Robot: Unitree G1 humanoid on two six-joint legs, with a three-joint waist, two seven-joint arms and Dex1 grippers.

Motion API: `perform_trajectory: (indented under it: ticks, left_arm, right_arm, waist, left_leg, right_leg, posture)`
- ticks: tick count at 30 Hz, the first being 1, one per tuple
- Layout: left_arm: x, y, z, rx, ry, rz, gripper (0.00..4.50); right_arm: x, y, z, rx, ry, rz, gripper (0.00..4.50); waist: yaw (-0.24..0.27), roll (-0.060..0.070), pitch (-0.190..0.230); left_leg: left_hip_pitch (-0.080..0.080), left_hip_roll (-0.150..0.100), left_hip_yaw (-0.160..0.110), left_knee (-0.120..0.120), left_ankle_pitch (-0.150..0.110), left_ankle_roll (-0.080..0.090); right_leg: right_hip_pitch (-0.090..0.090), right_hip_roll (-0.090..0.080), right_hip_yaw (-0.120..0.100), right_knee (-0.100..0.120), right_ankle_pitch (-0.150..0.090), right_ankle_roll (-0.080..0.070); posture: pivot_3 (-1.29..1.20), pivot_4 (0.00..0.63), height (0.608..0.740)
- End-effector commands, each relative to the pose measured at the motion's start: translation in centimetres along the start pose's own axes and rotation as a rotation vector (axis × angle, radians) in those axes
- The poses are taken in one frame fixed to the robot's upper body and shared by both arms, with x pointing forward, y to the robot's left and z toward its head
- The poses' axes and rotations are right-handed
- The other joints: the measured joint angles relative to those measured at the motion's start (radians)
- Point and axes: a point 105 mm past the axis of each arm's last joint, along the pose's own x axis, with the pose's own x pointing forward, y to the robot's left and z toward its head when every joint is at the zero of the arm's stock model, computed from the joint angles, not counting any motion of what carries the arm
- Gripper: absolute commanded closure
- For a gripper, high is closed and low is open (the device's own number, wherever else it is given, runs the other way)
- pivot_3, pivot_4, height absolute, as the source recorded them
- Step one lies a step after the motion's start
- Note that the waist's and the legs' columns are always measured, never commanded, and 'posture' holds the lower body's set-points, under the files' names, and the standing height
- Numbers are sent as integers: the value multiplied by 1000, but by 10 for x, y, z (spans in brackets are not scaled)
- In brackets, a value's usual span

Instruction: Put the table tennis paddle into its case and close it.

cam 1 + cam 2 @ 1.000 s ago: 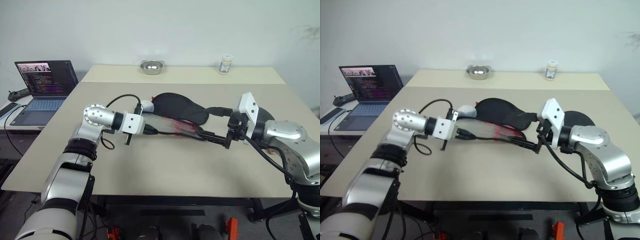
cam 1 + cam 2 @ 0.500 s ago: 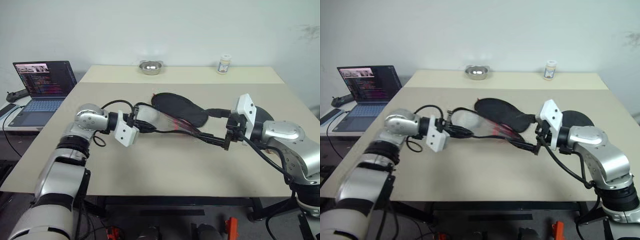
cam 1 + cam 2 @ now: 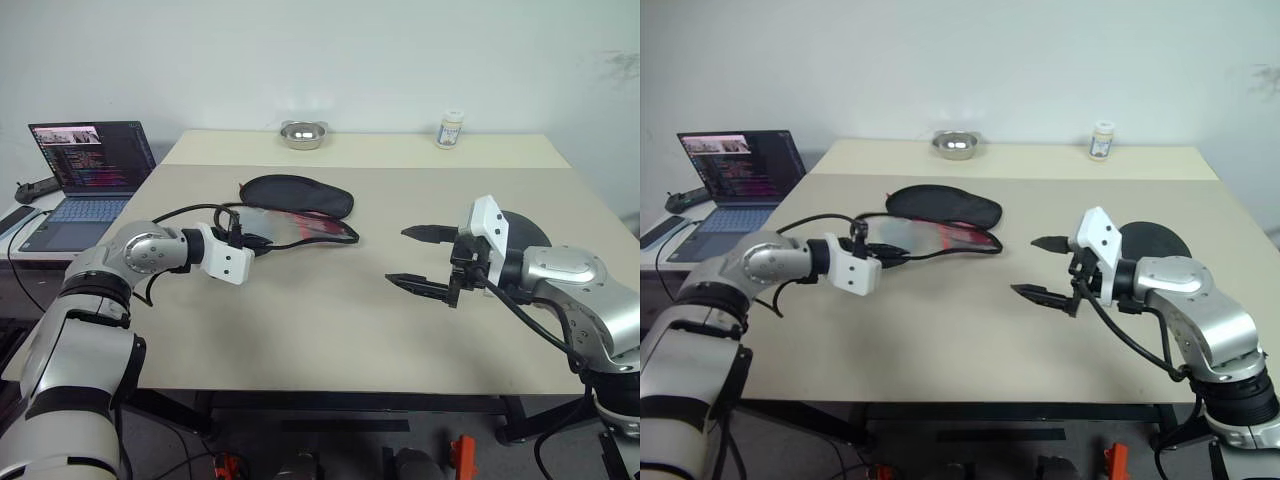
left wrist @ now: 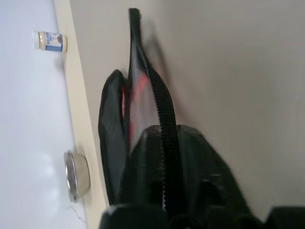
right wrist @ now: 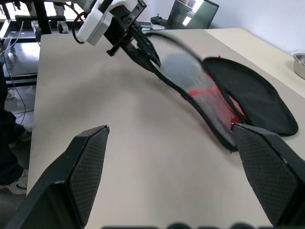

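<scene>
Left eye view: one case (image 3: 300,195) lies open on the worktop (image 3: 300,320), its long axis running left to right. One paddle (image 3: 525,230) lies flat behind my right arm. My left claw (image 3: 243,236) pinches the case's zipper edge, seen close in the left wrist view. My right claw (image 3: 412,258) gapes empty.

Laptop screen (image 3: 92,155) and bottle label (image 3: 452,130) seem illegible.

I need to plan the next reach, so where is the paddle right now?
The table tennis paddle lies flat on the table's right side, just behind the right gripper and partly hidden by that arm, well apart from the case.
</scene>
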Motion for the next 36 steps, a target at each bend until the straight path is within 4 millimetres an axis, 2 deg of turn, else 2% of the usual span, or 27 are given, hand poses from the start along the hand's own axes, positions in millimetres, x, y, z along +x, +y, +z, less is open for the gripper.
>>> perform_trajectory:
  ticks: [1, 8, 13, 21, 24, 30, 36]
  left_arm:
    - [-5, 10, -1, 2, 5, 48, 2460]
    - [-8, 11, -1, 44, 9, 53, 113]
    - [-20, 10, -13, -26, 62, 95, 52]
    - [-32, 1, -15, -115, 42, 167, 52]
    - [-36, -10, -16, -149, 42, 140, 52]
    - [-36, -40, 3, -122, -66, 65, 52]
    - [-21, -35, 18, -152, -141, 135, 52]
  right_arm:
    - [-1, 3, 9, -44, -19, 11, 0]
    - [-1, 3, 8, -43, -18, 14, 0]
    - [-1, 6, 9, -29, -21, 34, 0]
    - [0, 8, 6, -23, -17, 39, 0]
    - [0, 9, 6, -23, -17, 45, 0]
    - [0, 11, 5, -14, -10, 59, 0]
    - [0, 10, 5, -19, -7, 55, 0]
  waist:
    - [0, 0, 0]
    - [0, 0, 0]
    - [-1, 0, 0]
    - [-1, 0, 0]
    - [-1, 0, 0]
    - [-1, 0, 0]
    - [3, 0, 0]
  left_leg:
    - [0, 0, 0, 0, 0, 0]
    - [0, 0, 0, 0, 0, 0]
    - [0, 0, 0, 0, 0, 0]
    - [0, 0, 0, 0, 0, 0]
    - [0, 0, 0, 0, 0, 0]
    - [0, 1, 0, 0, 0, 0]
    - [0, 0, 0, 0, 0, 0]
  right_leg:
    - [0, 0, 0, 0, 0, 0]
    - [0, 0, 0, 0, 0, 0]
    - [0, 0, 0, 0, 0, 0]
    - [-1, 0, 0, 1, 0, 0]
    - [-1, 0, 0, 1, 0, 0]
    - [-1, 0, 2, 1, 0, 0]
    - [-1, 0, 1, 1, 0, -1]
  posture:
    - [0, 150, 740]
    - [0, 150, 740]
    - [0, 150, 740]
    - [0, 150, 740]
    - [0, 150, 740]
    - [0, 150, 740]
    - [0, 150, 740]
